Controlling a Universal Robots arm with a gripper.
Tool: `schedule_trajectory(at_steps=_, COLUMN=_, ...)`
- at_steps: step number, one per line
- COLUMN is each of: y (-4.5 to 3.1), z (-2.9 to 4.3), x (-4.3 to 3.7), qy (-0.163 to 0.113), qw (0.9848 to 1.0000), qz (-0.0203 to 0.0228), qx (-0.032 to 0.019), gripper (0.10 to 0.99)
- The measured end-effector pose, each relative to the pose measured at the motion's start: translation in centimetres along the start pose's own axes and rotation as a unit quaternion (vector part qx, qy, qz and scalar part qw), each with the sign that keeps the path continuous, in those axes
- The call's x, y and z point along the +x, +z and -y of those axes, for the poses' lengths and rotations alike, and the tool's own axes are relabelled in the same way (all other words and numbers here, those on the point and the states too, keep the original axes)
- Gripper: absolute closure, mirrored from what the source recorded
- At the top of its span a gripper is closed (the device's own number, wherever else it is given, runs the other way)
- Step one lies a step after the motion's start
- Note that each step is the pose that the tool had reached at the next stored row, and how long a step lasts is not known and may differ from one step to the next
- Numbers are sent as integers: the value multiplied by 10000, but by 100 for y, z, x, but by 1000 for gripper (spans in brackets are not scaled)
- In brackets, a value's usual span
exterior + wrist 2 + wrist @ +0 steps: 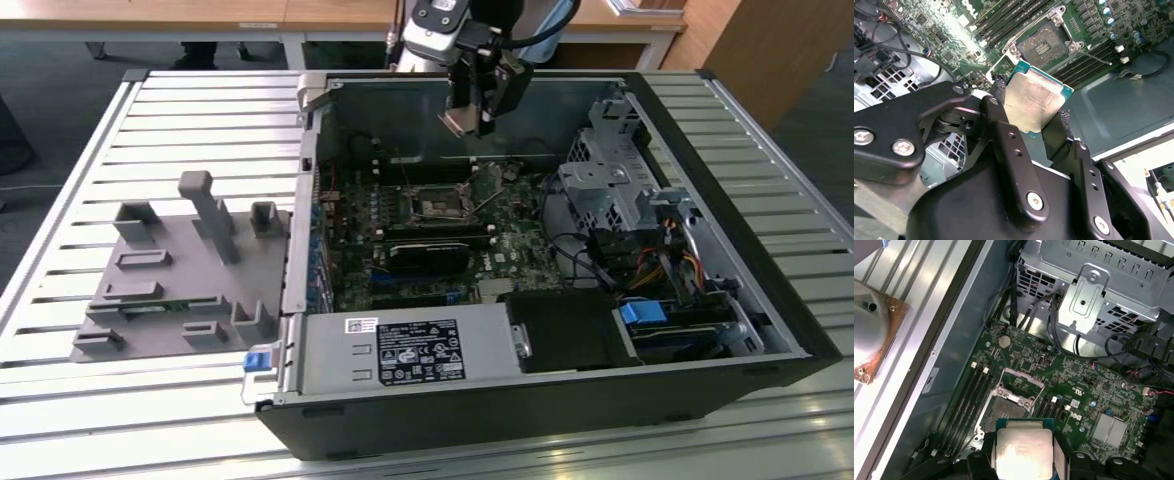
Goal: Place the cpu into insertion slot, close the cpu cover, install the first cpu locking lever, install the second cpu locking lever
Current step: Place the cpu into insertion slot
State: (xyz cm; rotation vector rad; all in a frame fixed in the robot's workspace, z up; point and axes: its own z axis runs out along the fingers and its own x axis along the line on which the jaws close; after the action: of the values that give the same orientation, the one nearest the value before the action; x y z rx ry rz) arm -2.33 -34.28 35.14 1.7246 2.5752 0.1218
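Gripper points down above insertion slot, well apart; grasping cpu by its edges

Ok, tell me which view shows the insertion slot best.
The second wrist view: the insertion slot sits close and unblocked, just beyond the cpu in the jaws. The first wrist view shows the slot farther off; the exterior view shows it small and distant.

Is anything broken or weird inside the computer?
Nothing looks broken or spilled. The cpu is out of its slot, pinched by its edges in the hand above the board; the slot lies open and empty.
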Motion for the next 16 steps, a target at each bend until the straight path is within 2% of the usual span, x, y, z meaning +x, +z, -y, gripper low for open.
schedule_trajectory(at_steps=4, y=46, z=5, x=2, qy=182, qw=9998, qz=31, qx=22, gripper=545)
schedule_trajectory(at_steps=8, y=79, z=7, x=2, qy=435, qw=9990, qz=53, qx=44, gripper=545)
schedule_trajectory(at_steps=12, y=113, z=11, x=2, qy=702, qw=9975, qz=75, qx=49, gripper=545)
schedule_trajectory(at_steps=16, y=138, z=13, x=2, qy=963, qw=9953, qz=97, qx=50, gripper=545)
